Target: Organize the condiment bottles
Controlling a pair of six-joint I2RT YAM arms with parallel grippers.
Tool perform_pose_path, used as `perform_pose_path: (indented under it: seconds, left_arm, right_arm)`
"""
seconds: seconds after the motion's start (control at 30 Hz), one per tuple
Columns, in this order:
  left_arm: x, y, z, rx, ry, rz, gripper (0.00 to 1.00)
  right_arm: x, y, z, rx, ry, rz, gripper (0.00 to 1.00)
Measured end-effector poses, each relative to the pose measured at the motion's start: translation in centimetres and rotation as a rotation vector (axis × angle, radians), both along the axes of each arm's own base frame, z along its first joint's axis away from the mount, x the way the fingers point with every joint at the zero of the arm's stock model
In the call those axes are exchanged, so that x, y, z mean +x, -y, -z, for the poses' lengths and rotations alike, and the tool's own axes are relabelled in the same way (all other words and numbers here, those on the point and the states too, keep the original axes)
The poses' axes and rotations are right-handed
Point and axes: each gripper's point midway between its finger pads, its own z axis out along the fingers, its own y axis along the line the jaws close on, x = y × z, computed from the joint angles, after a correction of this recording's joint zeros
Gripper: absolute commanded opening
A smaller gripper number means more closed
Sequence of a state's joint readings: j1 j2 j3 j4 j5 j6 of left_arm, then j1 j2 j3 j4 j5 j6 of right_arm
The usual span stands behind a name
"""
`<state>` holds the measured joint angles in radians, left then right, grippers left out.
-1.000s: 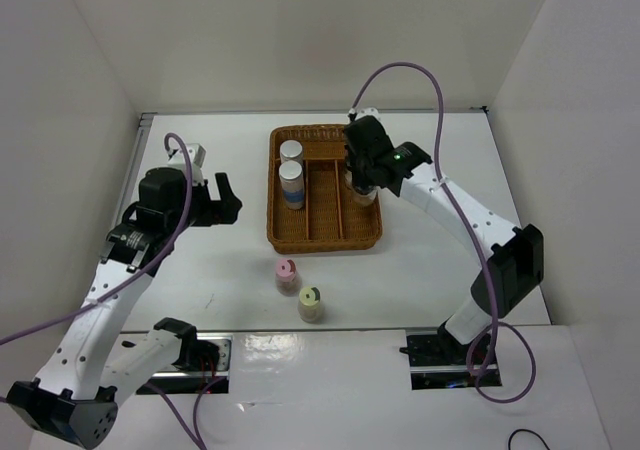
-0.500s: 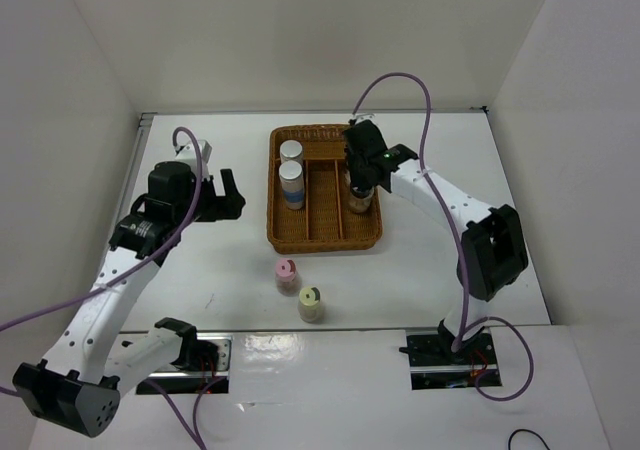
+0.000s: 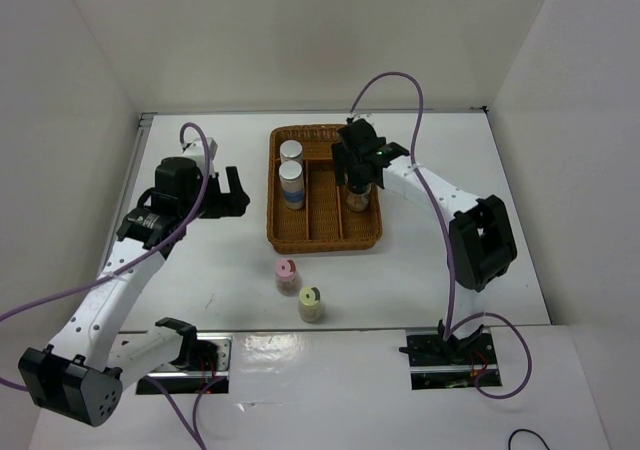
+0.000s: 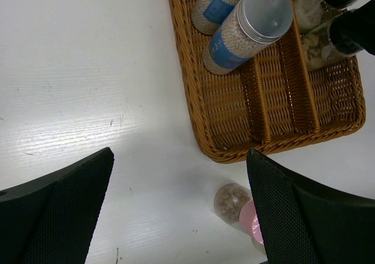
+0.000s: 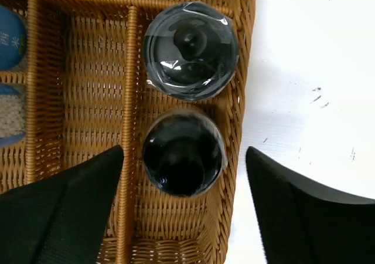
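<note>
- Right claw (image 5: 184,152) is open wide, low over the right slot of the basket (image 5: 126,70), and one black-top bottle (image 5: 183,161) stands between its fingers, touching neither
- A second black-top bottle (image 5: 190,50) stands just beside it in the same slot, nearer the basket's far end; if the claw lifts off crooked, a finger could bump one and tip it
- Left claw (image 4: 180,155) is wide open and holds nothing, over the counter (image 4: 88,70) left of the basket
- Two silver-cap bottles (image 3: 291,151) are in the basket's left slot
- Pink-cap bottle (image 3: 287,269) and yellow-cap bottle (image 3: 310,297) wait on the counter in front of the basket, close together; grabbing one could knock the other over, and it might roll away
</note>
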<state>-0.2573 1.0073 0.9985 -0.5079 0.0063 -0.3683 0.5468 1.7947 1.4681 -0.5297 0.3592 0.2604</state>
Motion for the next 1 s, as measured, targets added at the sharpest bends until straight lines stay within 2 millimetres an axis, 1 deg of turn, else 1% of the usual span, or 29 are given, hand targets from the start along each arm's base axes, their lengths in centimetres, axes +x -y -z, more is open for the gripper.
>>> perform_pose_path:
  seconds: [0.03,0.1,0.17,0.23,0.27,0.33,0.37,0.43,0.47,0.5,0.53,0.57,0.63,0.73,0.83,0.93,1.0]
  left_arm:
    - [0.0,-0.1,0.0,0.0,0.0,-0.002,1.0]
    - [0.0,-0.1,0.0,-0.003,0.0,-0.002,1.0]
    - [0.0,-0.1,0.0,-0.005,-0.001,0.0,1.0]
    - [0.0,0.0,0.0,-0.009,-0.002,0.004,1.0]
    - [0.0,0.0,0.0,-0.01,-0.002,0.006,1.0]
    - [0.0,0.0,-0.1,-0.012,-0.001,0.005,1.0]
    - [0.0,0.0,0.0,-0.013,-0.002,0.006,1.0]
    - [0.0,-0.1,0.0,-0.013,-0.003,0.003,1.0]
    - [0.0,-0.2,0.0,-0.012,-0.004,0.0,1.0]
    - [0.0,-0.3,0.1,-0.01,-0.007,-0.008,1.0]
    - [0.1,-0.5,0.2,-0.007,-0.014,-0.019,1.0]
    - [0.1,-0.8,0.4,-0.002,-0.025,-0.038,1.0]
    - [0.4,-1.5,0.7,0.005,-0.054,-0.086,1.0]
    - [1.5,-2.9,1.3,0.019,-0.102,-0.162,1.0]
    - [2.5,-3.8,2.6,0.02,-0.16,-0.215,1.0]
    - [2.7,-4.3,3.9,0.025,-0.211,-0.235,1.0]
    - [2.7,-4.5,4.0,0.021,-0.215,-0.242,1.0]
  right_arm:
    - [-0.1,0.1,-0.2,-0.006,-0.004,0.005,0.97]
    - [-0.3,0.3,-0.8,-0.008,-0.002,0.014,0.99]
    - [-0.8,0.5,-2.0,-0.016,0.012,0.019,0.99]
    - [-1.8,0.4,-4.4,-0.027,0.051,0.009,0.99]
    - [-2.5,-0.2,-6.1,-0.022,0.08,-0.011,0.99]
    - [-4.2,-2.4,-9.7,0.007,0.148,-0.081,0.99]
    - [-5.3,-3.9,-11.6,0.036,0.185,-0.13,0.99]
    - [-8.5,-6.9,-14.8,0.107,0.236,-0.248,0.99]
    - [-10.2,-8.4,-15.8,0.145,0.246,-0.311,0.99]
    - [-12.0,-9.6,-16.4,0.177,0.25,-0.37,0.99]
    - [-13.5,-10.6,-16.5,0.205,0.245,-0.42,0.99]
    - [-15.0,-11.4,-16.1,0.226,0.228,-0.46,0.99]
    - [-17.7,-12.8,-14.1,0.242,0.166,-0.53,0.99]
    - [-20.6,-14.4,-9.8,0.217,0.057,-0.591,0.99]
    - [-23.3,-16.2,-5.8,0.177,-0.041,-0.651,0.99]
    - [-24.9,-17.3,-2.9,0.138,-0.111,-0.685,0.99]
    - [-25.0,-17.6,-1.9,0.127,-0.128,-0.681,0.99]
